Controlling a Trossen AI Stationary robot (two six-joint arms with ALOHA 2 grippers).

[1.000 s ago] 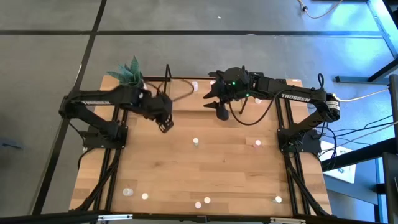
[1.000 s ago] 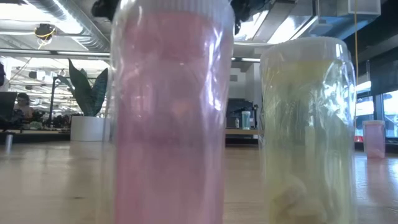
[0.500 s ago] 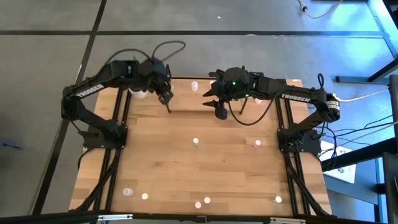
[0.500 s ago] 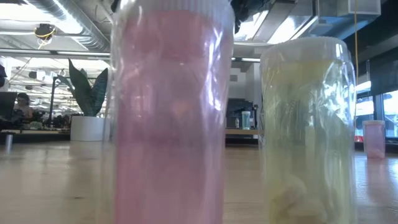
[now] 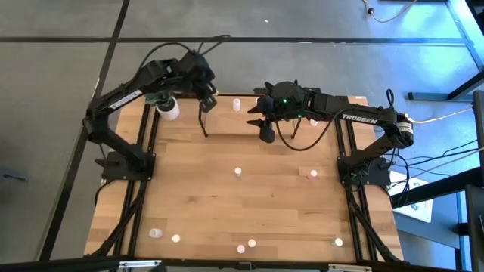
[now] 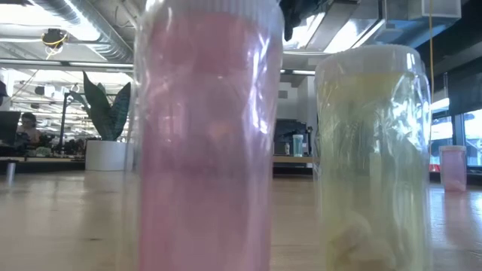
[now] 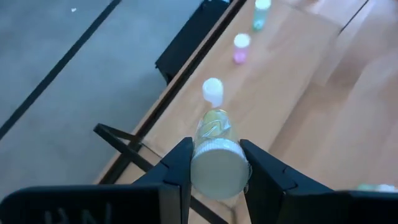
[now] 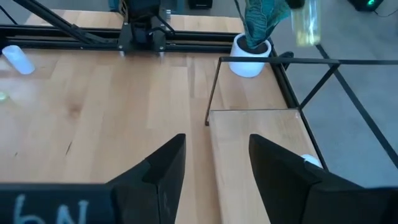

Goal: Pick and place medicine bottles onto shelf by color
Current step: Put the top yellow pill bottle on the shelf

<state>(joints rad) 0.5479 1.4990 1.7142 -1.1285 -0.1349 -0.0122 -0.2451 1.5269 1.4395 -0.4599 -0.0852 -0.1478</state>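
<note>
Medicine bottle [image 7: 214, 158], yellowish, white cap: clamped in left jaws, above left end of shelf [image 8: 255, 124], at far edge of worktop [image 5: 227, 204]. Right jaws: apart, empty, near shelf middle.

Risks:
- Crooked release: bottle likely topples, rolls off board.
- Set-down too near white bottle [image 7: 212, 90]: may knock it over.
- Arms close together: collision possible.

Count:
- Shelf: 1.
- Bottles on shelf, left wrist view: 3 (white, pink [image 7: 240, 46], green [image 7: 261, 12]).
- Held: 1.
- Loose on worktop, high view: 7.
- Plant pot [image 5: 169, 109]: 1.
</note>
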